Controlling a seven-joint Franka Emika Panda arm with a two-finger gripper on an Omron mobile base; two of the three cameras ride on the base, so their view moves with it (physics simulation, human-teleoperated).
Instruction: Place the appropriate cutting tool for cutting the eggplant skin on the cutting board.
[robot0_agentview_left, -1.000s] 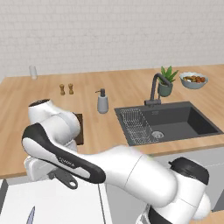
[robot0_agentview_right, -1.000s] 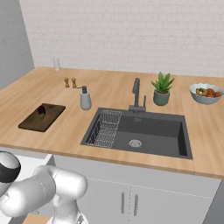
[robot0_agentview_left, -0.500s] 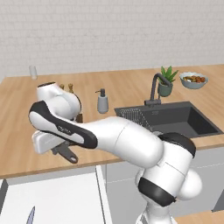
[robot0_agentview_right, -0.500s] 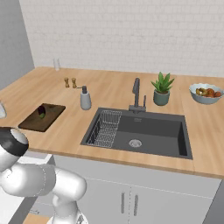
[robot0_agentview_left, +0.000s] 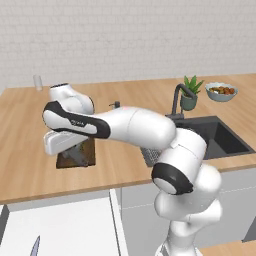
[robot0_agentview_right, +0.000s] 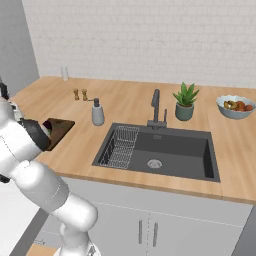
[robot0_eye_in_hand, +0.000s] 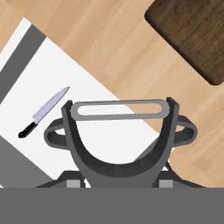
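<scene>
The gripper (robot0_eye_in_hand: 120, 181) was clamped on the peeler (robot0_eye_in_hand: 120, 140), whose forked head and blade pointed away from the hand camera. The peeler hung above the wooden counter (robot0_eye_in_hand: 109, 48), near the corner of the cutting board (robot0_eye_in_hand: 192, 35). 1 knife (robot0_eye_in_hand: 43, 112) lay on the white surface (robot0_eye_in_hand: 65, 87).

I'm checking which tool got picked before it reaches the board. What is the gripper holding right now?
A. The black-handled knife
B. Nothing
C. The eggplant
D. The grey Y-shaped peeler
D: in the hand view the gripper is closed on the peeler, its forked head and blade right ahead of the fingers, while the knife lies apart on the white surface and the cutting board is further off.
</scene>
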